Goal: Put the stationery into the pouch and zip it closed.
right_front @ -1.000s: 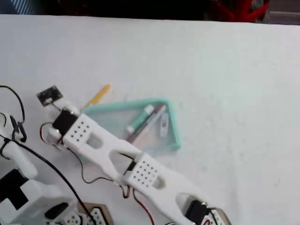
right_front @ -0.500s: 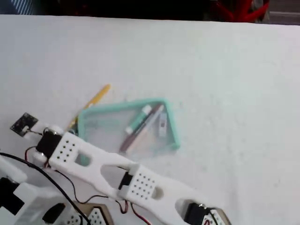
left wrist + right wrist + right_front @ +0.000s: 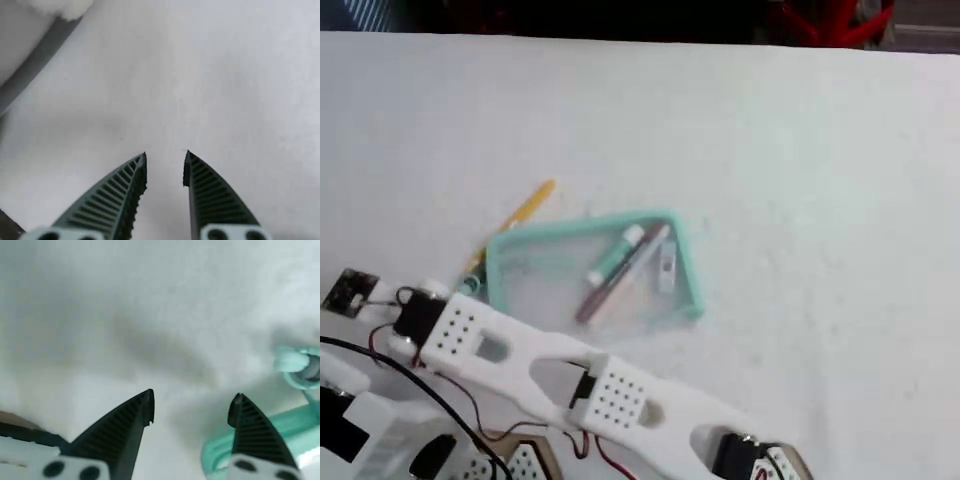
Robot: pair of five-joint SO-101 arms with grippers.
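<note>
White worktop (image 3: 800,150) bearing the mint-edged pouch (image 3: 535,278), pens (image 3: 615,262) inside, yellow pencil (image 3: 525,209) just outside it, right tool (image 3: 194,396) spread beside the zip pull (image 3: 295,367), likely lining up a pinch, left tool (image 3: 165,154) spread over bare surface.

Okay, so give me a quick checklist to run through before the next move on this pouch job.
1. Right hand open and empty: ok.
2. Left hand open and empty: ok.
3. All stationery inside the pouch: not ok; a yellow pencil lies outside, beside it.
4. Yellow pencil uncovered for a grasp: ok.
5. Pouch open enough to take it: cannot tell; the zipper pull lies close to the right hand.
</note>
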